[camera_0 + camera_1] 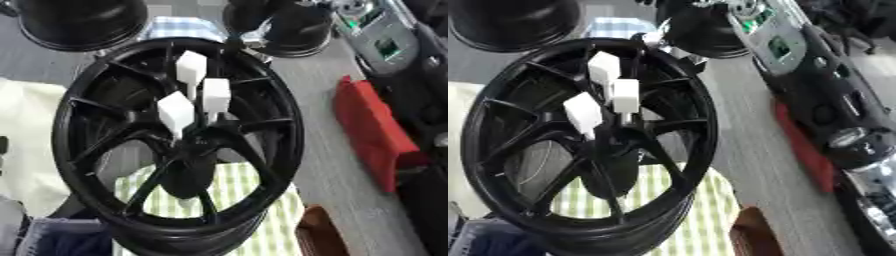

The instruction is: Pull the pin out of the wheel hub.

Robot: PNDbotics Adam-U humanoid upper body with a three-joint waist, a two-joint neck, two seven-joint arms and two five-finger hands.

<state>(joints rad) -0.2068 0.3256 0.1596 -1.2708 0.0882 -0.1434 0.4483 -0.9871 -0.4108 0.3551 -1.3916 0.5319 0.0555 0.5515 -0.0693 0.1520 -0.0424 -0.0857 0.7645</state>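
**A:** Start at the right hand. What have you got?

**B:** Not much. It sits at the top middle, at the end of the black-and-silver right arm that runs up the right side. It is open. The left hand is not showing at all.

**A:** And the target?

**B:** Off to the left of that arm, past the red fabric pouch on the grey table. There stands the black spoked alloy wheel, tilted up to face the camera, resting on a green-and-white checked cloth. Three white block-headed pins are in the hub at its middle: an upper pin, a right pin and a lower-left pin.

**A:** All seated?

**B:** Looks that way. Their thin stems run down from the white blocks toward the hub, though I cannot see just where each stem enters it.

**A:** So which way does the pull go?

**B:** Along the stems, I'd judge: out of the wheel's face, up and toward the camera, not sideways. The upper pin is nearest the gripper, so the right hand looks best placed, coming leftward over the far rim.

**A:** Any risk?

**B:** The blocks crowd together, so grabbing one could nudge its neighbour.
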